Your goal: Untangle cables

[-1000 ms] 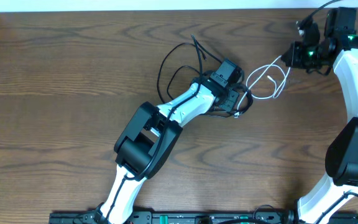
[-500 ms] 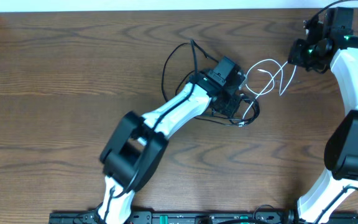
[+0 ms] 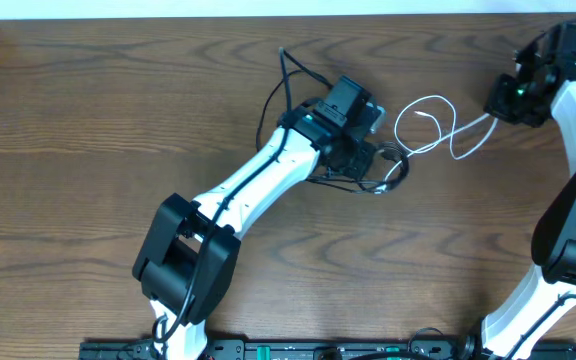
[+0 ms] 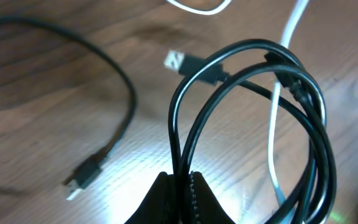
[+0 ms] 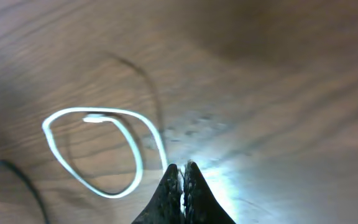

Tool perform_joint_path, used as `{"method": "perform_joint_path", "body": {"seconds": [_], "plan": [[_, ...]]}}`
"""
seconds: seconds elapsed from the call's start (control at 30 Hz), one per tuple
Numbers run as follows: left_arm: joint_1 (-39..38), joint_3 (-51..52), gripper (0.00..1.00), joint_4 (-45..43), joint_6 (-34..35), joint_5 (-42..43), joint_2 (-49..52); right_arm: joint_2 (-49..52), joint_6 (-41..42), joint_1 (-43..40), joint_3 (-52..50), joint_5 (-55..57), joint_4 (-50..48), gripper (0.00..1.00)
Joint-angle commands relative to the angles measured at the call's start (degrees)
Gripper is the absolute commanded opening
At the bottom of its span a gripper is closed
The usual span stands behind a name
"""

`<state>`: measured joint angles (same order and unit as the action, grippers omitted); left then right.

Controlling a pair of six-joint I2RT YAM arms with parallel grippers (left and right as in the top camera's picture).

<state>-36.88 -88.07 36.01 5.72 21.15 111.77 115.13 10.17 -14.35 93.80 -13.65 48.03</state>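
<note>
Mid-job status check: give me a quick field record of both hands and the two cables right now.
left hand: shut on black cable, several loops bunched at the fingertips
right hand: shut on white cable
black cable: one plug end lying loose on the table
white cable: open loop between the hands; one strand crosses the black loops
untangled: not yet

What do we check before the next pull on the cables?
1. Grip of left hand on black cable loops: ok, shut.
2. Grip of right hand on white cable: ok, shut.
3. Cables apart: not ok, white cable runs through the black loops.
4. Slack in white cable: ok, loose loop lies on table.
5. One black plug free: ok, loose on table.
6. Knots inside black bundle: cannot tell.
</note>
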Motion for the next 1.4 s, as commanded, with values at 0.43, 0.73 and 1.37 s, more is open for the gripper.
{"method": "perform_joint_path", "body": {"seconds": [0.43, 0.73, 1.37], "plan": [[3.3, -0.2, 0.07, -0.2, -1.0, 0.8, -0.2, 0.3, -6.5, -5.0, 0.2, -7.6, 3.4, 0.04], [4.2, -0.2, 0.08, -0.7, -8.7, 15.1, -0.2, 0.3, -46.2, 1.2, 0.2, -39.5, 15.8, 0.37], [13.6, -0.2, 0.08, -1.6, -7.2, 27.2, -0.2, 0.3, -62.1, 11.7, 0.2, -43.3, 23.6, 0.45]]}}
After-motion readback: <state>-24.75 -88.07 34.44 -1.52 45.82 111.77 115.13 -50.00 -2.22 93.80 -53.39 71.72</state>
